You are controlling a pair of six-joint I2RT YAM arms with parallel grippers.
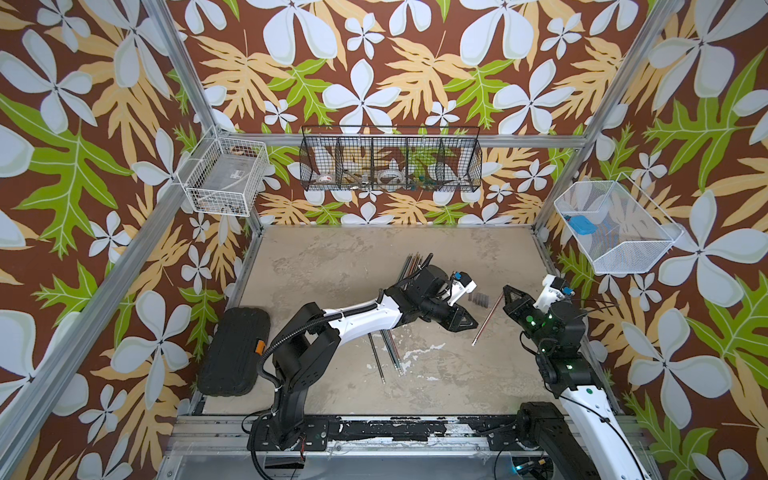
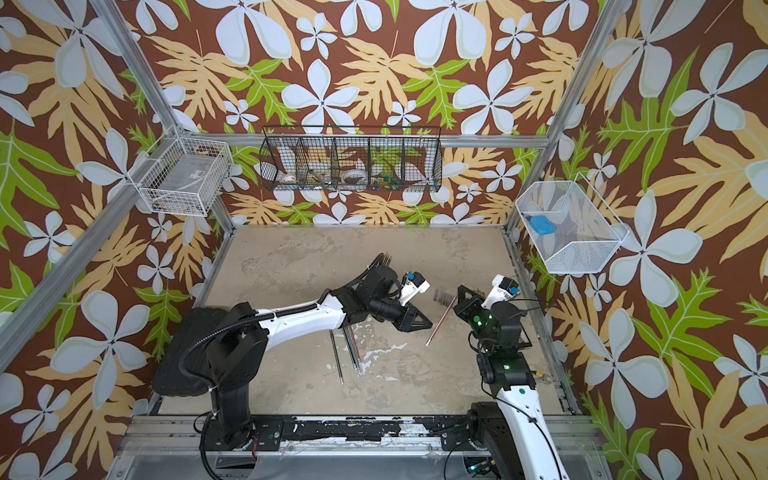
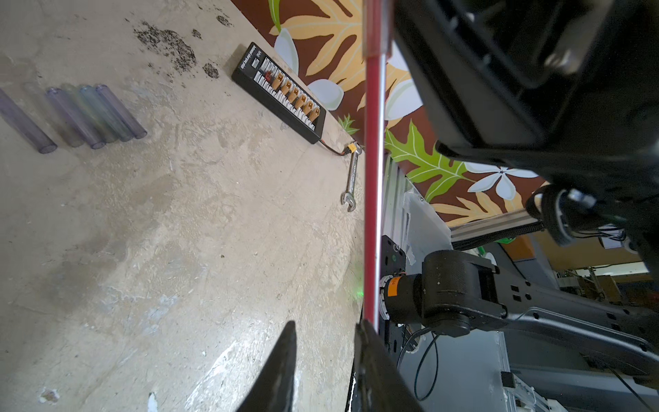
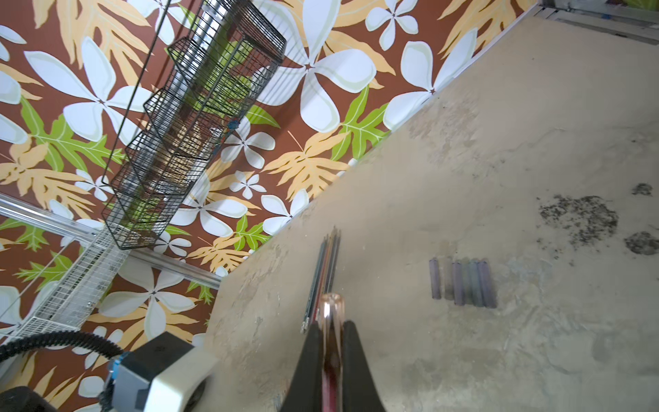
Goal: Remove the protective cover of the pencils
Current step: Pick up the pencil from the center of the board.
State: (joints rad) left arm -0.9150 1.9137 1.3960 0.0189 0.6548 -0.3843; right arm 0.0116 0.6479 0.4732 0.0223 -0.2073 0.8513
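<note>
A red pencil (image 1: pixel 486 320) hangs tilted above the table between the two arms. Its far end sits inside a smoky protective cover (image 4: pixel 331 306), and my right gripper (image 4: pixel 332 326) is shut on that cover. My left gripper (image 3: pixel 326 324) is open with only bare table between its fingers. The red pencil (image 3: pixel 372 178) runs past the outer side of one finger. Several loose covers (image 1: pixel 480 300) lie in a row on the table beyond both grippers. More pencils (image 1: pixel 390 349) lie bundled under the left arm, partly hidden by it.
A black case (image 1: pixel 235 351) lies at the table's left edge. A black connector board (image 3: pixel 281 92) and a wrench (image 3: pixel 351 178) lie by the right wall. Wire baskets (image 1: pixel 390 160) hang on the back and side walls. Dark crumbs (image 4: pixel 577 217) speckle the table.
</note>
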